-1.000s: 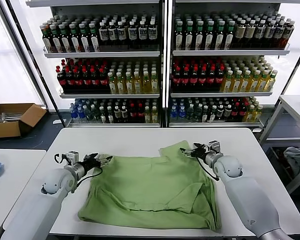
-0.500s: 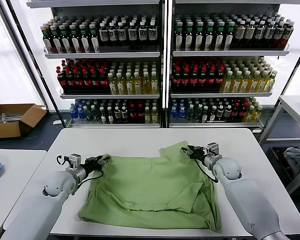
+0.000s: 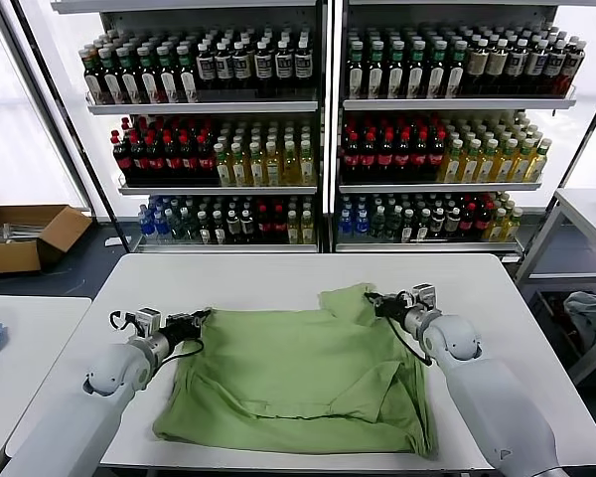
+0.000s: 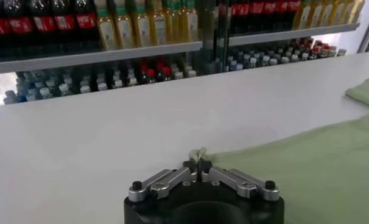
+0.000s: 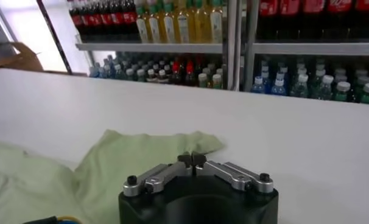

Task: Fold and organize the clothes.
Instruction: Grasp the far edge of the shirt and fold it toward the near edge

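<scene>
Shirt (image 3: pixel 298 383) first: your green shirt lies spread on the white table (image 3: pixel 278 278), in the lower middle of the head picture. Its long way runs from left to right across the table. One sleeve pokes up toward the far edge near the right side. The near edge is bumpy with folds.

Your left gripper (image 3: pixel 201 318) sits at the shirt's upper left corner. Its jaws are pinched tight on the cloth edge. Your right gripper (image 3: pixel 374 300) sits at the upper right, jaws pinched tight on the sleeve.

Look at the far left: a brown cardboard box (image 3: pixel 25 237) sits on the floor, and you cannot tell what is in it.
</scene>
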Controlling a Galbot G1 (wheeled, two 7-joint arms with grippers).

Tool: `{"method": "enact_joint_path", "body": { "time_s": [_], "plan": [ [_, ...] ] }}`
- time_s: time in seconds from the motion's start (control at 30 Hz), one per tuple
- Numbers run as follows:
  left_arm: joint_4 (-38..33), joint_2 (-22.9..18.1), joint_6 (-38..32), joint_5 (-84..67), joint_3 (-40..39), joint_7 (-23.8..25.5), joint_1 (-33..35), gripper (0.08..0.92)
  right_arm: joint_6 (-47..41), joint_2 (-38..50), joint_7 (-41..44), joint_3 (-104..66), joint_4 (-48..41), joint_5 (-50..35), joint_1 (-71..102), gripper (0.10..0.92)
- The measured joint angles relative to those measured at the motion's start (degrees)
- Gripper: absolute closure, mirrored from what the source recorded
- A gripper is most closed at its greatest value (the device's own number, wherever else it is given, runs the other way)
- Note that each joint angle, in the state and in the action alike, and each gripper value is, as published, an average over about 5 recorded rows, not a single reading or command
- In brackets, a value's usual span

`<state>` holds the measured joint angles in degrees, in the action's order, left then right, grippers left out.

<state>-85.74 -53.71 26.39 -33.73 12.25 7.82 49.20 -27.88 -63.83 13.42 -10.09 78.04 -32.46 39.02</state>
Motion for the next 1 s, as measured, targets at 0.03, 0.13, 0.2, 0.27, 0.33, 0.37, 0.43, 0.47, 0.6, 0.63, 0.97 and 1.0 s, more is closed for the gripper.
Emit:
{"method": "enact_joint_path", "body": {
  "time_s": [0.03, 0.13, 0.2, 0.27, 0.33, 0.37, 0.43, 0.47, 0.6, 0.63, 0.97, 1.0],
  "plan": [
    [-0.7, 0.1, -0.2, -0.2, 0.3, -0.2, 0.3, 0.910, -0.1, 0.2, -0.2, -0.5, 1.1, -0.5, 0.5, 0.919],
    [-3.2, 0.3, -0.9, -0.7, 1.4, -1.0, 1.3, 0.910, -0.4, 0.7, -0.8, -2.2, 4.9, -1.9, 2.4, 0.919],
    [-5.0, 0.4, -1.4, -1.0, 2.3, -1.5, 2.3, 0.910, -0.6, 1.0, -1.3, -3.5, 7.7, -2.7, 4.0, 0.919],
    [-7.0, 0.4, -1.9, -1.2, 3.3, -2.0, 3.5, 0.910, -0.8, 1.1, -1.7, -5.0, 10.6, -3.4, 5.9, 0.919],
    [-9.1, 0.5, -2.2, -1.4, 4.5, -2.2, 4.9, 0.910, -0.9, 1.2, -2.2, -6.5, 13.7, -3.9, 8.1, 0.919],
    [-10.2, 0.6, -2.3, -1.4, 5.1, -2.3, 5.7, 0.910, -1.0, 1.2, -2.4, -7.3, 15.3, -4.2, 9.4, 0.919],
    [-12.5, 0.8, -2.5, -1.5, 6.5, -2.3, 7.6, 0.910, -1.2, 1.2, -2.7, -9.1, 18.5, -4.6, 12.1, 0.919],
    [-13.6, 1.0, -2.6, -1.5, 7.3, -2.3, 8.6, 0.910, -1.3, 1.2, -2.8, -10.1, 20.2, -4.8, 13.5, 0.919],
    [-17.8, 1.7, -3.1, -1.4, 10.4, -1.9, 13.1, 0.910, -1.5, 1.1, -3.0, -14.1, 26.8, -5.3, 19.6, 0.919],
    [-18.7, 1.8, -3.3, -1.3, 11.2, -1.8, 14.3, 0.910, -1.5, 1.0, -3.0, -15.2, 28.3, -5.3, 21.2, 0.919],
    [-25.5, 1.9, -5.0, -0.2, 17.8, -0.5, 26.2, 0.910, -1.2, -0.6, -3.4, -24.0, 40.4, -4.6, 37.4, 0.919],
    [-25.7, 2.0, -5.1, 0.0, 18.4, -0.3, 27.4, 0.910, -1.1, -1.0, -3.4, -24.5, 41.3, -4.4, 38.9, 0.919]
  ]
}}
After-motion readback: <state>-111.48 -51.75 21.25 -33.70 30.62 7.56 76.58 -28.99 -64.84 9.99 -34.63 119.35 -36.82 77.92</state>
